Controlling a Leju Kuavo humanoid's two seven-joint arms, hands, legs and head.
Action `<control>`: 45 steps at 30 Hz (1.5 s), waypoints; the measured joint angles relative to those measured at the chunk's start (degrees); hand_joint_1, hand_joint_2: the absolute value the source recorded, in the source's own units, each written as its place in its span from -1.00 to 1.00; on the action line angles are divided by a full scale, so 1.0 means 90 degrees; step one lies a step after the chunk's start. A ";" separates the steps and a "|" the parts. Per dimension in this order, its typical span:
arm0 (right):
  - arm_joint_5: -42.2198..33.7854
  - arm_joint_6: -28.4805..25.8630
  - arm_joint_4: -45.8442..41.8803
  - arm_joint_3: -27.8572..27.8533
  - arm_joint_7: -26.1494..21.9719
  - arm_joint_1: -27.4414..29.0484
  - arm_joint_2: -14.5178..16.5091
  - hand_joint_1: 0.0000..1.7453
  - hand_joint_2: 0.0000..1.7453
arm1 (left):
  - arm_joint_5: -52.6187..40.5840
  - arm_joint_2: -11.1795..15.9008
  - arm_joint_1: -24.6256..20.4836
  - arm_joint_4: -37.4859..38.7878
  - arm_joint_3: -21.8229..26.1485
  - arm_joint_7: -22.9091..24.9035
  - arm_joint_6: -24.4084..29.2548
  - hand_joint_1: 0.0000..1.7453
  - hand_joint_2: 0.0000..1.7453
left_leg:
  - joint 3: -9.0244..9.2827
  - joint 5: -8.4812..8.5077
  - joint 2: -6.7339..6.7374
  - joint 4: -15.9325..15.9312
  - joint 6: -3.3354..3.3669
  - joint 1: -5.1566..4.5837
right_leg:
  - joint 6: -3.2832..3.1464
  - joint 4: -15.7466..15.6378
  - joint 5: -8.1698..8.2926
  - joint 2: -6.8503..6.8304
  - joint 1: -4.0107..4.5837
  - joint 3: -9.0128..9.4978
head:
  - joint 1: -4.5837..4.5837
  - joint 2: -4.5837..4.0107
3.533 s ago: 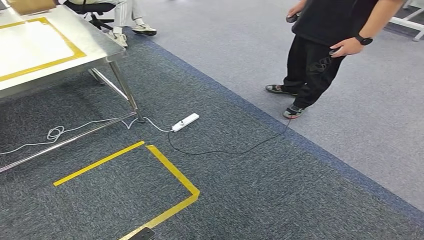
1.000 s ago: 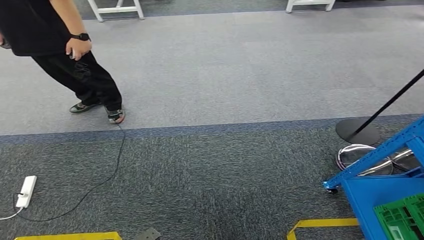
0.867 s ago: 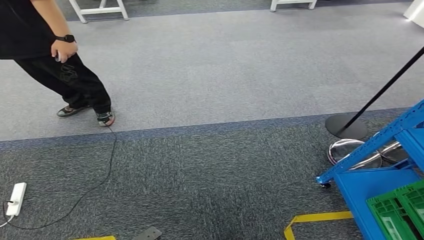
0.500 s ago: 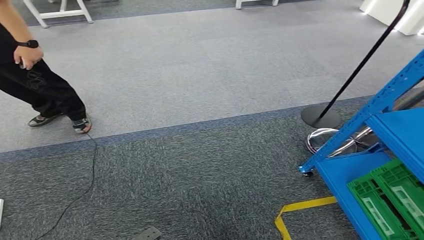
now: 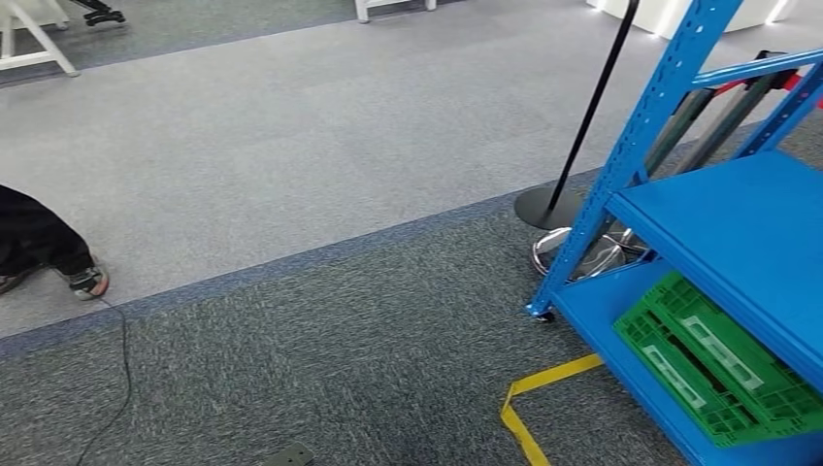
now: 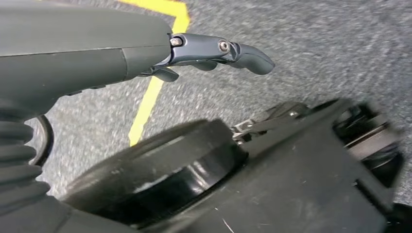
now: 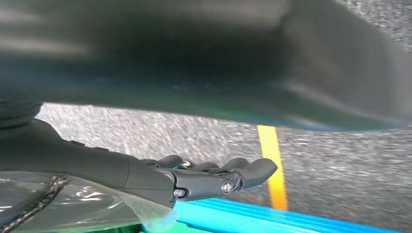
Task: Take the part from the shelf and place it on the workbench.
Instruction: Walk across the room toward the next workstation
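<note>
A blue metal shelf (image 5: 718,223) stands at the right of the head view, its middle level bare. On its lowest level lies a green plastic crate (image 5: 718,359). I cannot make out a part on it. My left hand (image 6: 204,51) hangs over the dark carpet, fingers stretched out and holding nothing. My right hand (image 7: 209,177) also hangs with nothing in it, fingers apart, just above a blue edge of the shelf (image 7: 291,218).
Yellow floor tape (image 5: 534,408) runs up to the shelf's foot. A black stand with a round base (image 5: 548,206) and a chrome ring (image 5: 592,254) sit behind the shelf's corner post. A person's foot (image 5: 82,282) and a black cable (image 5: 112,388) are at far left.
The camera has swung to the right: the workbench and the person slid out to the left, and the blue shelf with its green crate came in from the right.
</note>
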 joint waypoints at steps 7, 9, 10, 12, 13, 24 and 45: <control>0.0000 0.0002 0.0001 -0.0006 0.0005 0.0021 0.0015 -1.00 -1.00 | 0.0000 0.0037 -0.0021 0.0000 -0.0019 -0.0001 0.0000 -1.00 1.00 | 0.0507 0.0530 -0.0324 -0.1354 0.0169 -0.0030 | 0.0193 0.0062 0.0005 0.0325 -0.0049 -0.0201 | -0.0008 0.0000; 0.0003 0.0004 0.0002 -0.0007 0.0007 0.0019 0.0014 -1.00 -1.00 | 0.0001 0.0033 -0.0023 0.0000 -0.0027 -0.0004 0.0001 -1.00 1.00 | 0.0547 0.0573 -0.0125 -0.1457 0.0219 -0.0004 | 0.0247 0.0485 -0.0291 -0.0065 -0.0030 -0.0421 | 0.0028 0.0000; 0.0005 0.0005 0.0002 -0.0006 0.0010 0.0005 0.0015 -1.00 -1.00 | 0.0002 0.0032 -0.0015 0.0000 -0.0029 -0.0006 -0.0001 -1.00 1.00 | 0.0551 0.0571 -0.0019 -0.1469 0.0236 -0.0014 | 0.0277 0.0881 -0.0526 -0.0276 -0.0027 -0.0616 | 0.0042 0.0000; 0.0010 0.0008 0.0002 -0.0005 0.0024 -0.0013 0.0014 -1.00 -1.00 | 0.0002 0.0030 0.0009 0.0000 -0.0032 -0.0007 -0.0005 -1.00 1.00 | 0.0544 0.0559 0.0212 -0.1465 0.0241 -0.0021 | 0.0340 0.1654 -0.0870 -0.0433 -0.0056 -0.0982 | 0.0054 0.0000; 0.0014 0.0008 0.0001 -0.0007 0.0033 -0.0004 0.0013 -1.00 -1.00 | 0.0002 0.0027 0.0015 0.0000 -0.0033 -0.0007 -0.0007 -1.00 1.00 | 0.0545 0.0551 0.0316 -0.1463 0.0233 -0.0018 | 0.0370 0.1771 -0.0868 -0.0465 -0.0071 -0.1020 | 0.0054 0.0000; 0.0067 0.0016 0.0000 -0.0024 0.0021 0.0019 0.0009 -1.00 -1.00 | 0.0004 -0.0003 -0.0055 0.0000 -0.0050 -0.0001 -0.0005 -1.00 1.00 | 0.0527 0.0078 0.0468 -0.0941 -0.0146 0.0026 | 0.0076 -0.0035 -0.0071 -0.0616 -0.0100 0.0056 | -0.0004 0.0000; 0.0090 0.0050 -0.0001 -0.0026 0.0005 0.0004 -0.0016 -1.00 -1.00 | 0.0031 -0.0026 -0.0049 0.0000 -0.0048 0.0039 -0.0011 -1.00 1.00 | 0.0642 0.0430 0.0438 -0.1417 0.0163 0.0035 | 0.0392 0.1556 -0.0602 -0.0509 -0.0107 -0.0906 | 0.0043 0.0000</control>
